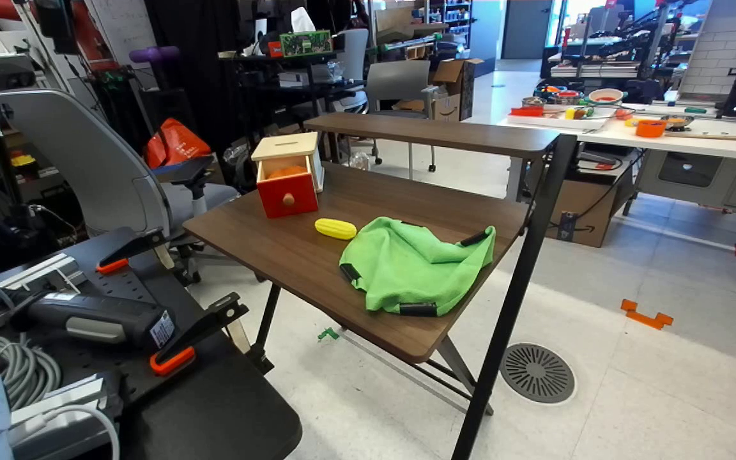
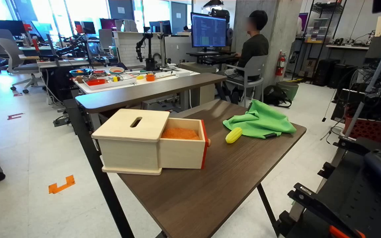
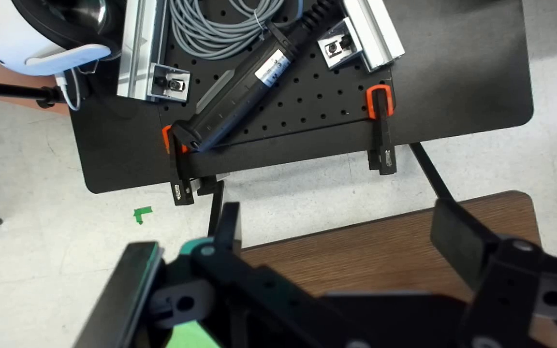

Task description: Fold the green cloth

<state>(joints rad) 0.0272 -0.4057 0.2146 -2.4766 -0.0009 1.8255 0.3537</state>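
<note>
Workpiece location: the green cloth (image 1: 416, 265) is lying rumpled on the tabletop (image 1: 298, 252), right of centre in both exterior views. A yellow toy corn cob (image 2: 233, 135) is resting just beside it. In the wrist view, a green sliver (image 3: 191, 336) at the bottom, left of centre, is presumably belonging to the same cloth.

Pincer state: the pincer (image 3: 339, 220) is standing with its jaws well apart in the lower half of the wrist view, and it is holding nothing.

Handling: the loose folds are suggesting a light, limp and unbreakable material. The surface is looking matt, so slipping is seeming unlikely under a modest squeeze. Dark strips (image 1: 418, 310) are sitting along the edges; whether they are stiffer than the fabric is remaining unclear.

Grip point: the corner (image 1: 483, 250) at the upper right of the cloth in an exterior view is probably offering the easiest pinch. Caution: biting at the middle is risking a bunch of several layers; a single edge layer is serving better.
</note>
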